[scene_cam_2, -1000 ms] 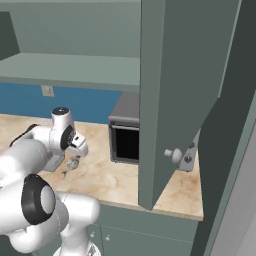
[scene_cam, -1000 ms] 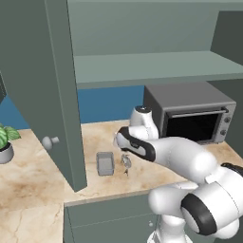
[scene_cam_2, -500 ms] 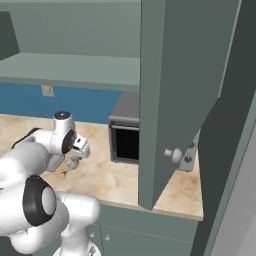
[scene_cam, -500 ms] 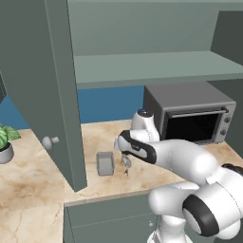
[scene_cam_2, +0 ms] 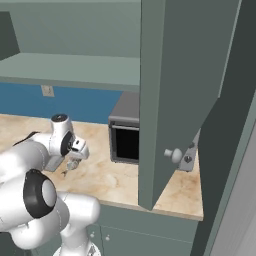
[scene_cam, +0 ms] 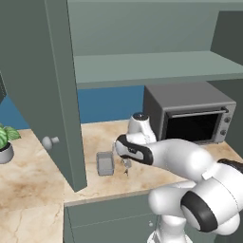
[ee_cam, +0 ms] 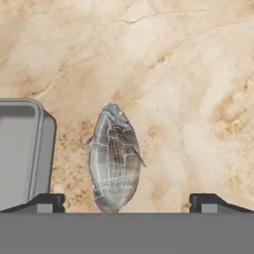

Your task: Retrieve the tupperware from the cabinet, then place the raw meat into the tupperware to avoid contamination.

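The raw meat, a grey-and-whitish elongated lump, lies on the marble counter in the hand view. My gripper hangs straight above it, open, one fingertip on each side and neither touching. The tupperware, a small pale grey box, stands empty just left of the meat. In the left base view the gripper points down beside the box, low over the counter. Above, the cabinet stands open, its shelf bare.
The open left cabinet door hangs over the counter close to the tupperware. A dark grey microwave sits right of the arm. A potted plant is at the far left. The other open door juts out on the right.
The hand has sunk a little toward the meat. The jaws stay wide open, and the meat and tupperware have not moved.
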You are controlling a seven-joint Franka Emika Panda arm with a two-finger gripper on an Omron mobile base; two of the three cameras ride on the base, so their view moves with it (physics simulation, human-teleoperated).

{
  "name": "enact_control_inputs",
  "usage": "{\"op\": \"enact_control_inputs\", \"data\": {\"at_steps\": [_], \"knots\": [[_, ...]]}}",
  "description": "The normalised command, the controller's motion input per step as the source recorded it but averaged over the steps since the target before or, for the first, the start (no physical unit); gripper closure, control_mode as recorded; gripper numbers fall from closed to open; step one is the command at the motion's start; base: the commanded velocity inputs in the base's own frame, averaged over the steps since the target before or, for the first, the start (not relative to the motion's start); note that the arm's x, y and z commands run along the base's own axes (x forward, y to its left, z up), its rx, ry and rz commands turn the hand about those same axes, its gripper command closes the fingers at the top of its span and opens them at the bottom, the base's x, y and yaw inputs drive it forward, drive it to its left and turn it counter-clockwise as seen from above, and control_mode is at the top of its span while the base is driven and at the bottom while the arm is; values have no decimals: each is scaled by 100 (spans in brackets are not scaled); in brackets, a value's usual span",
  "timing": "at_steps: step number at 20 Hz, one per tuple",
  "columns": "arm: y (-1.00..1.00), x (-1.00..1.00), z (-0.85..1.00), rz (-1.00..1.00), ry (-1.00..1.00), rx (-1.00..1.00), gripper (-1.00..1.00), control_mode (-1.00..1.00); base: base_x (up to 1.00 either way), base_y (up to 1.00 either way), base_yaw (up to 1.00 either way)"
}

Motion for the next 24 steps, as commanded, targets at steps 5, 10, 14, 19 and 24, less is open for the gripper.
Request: {"op": "enact_control_inputs", "data": {"at_steps": [5, 10, 14, 19, 24], "knots": [[4, -1, -23, 3, 0, 0, -100, -100, 0, 0, 0], [0, -2, -26, 5, 0, 0, -100, -100, 0, 0, 0], [0, 0, -21, 2, 0, 0, -100, -100, 0, 0, 0], [0, 1, -17, 2, 0, 0, -100, -100, 0, 0, 0], [0, 6, -13, 1, 0, 0, -100, -100, 0, 0, 0]]}}
